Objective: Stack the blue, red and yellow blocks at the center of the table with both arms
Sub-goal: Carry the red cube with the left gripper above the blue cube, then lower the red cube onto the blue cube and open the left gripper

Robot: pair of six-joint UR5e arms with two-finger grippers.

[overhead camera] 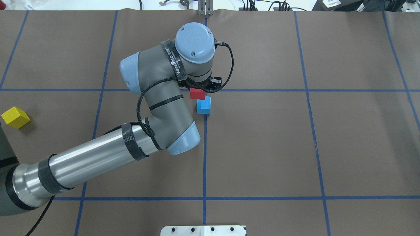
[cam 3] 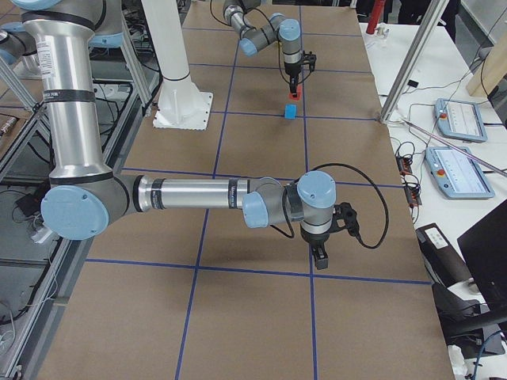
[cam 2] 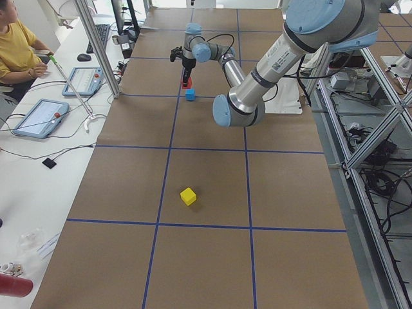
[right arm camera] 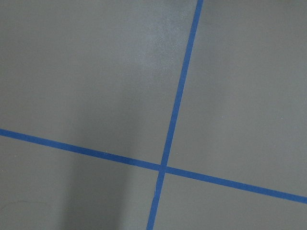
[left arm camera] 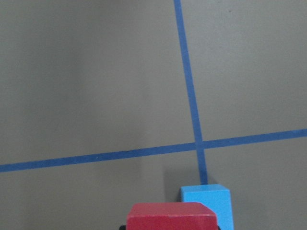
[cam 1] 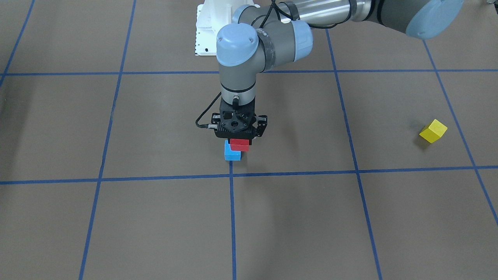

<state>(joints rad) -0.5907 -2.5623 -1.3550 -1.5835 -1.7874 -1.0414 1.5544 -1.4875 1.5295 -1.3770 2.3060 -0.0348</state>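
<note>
My left gripper is shut on the red block near the table's centre. It holds the block a little above the blue block and partly off to one side. In the overhead view the red block shows just beyond the blue block, and the wrist hides the fingers. The left wrist view has the red block at the bottom edge with the blue block behind it to the right. The yellow block lies alone, far out on my left. My right gripper hangs over bare table; I cannot tell if it is open.
The brown table is marked by blue tape lines. The white pedestal base stands at the robot's edge. A metal post, tablets and a seated person are along the far side.
</note>
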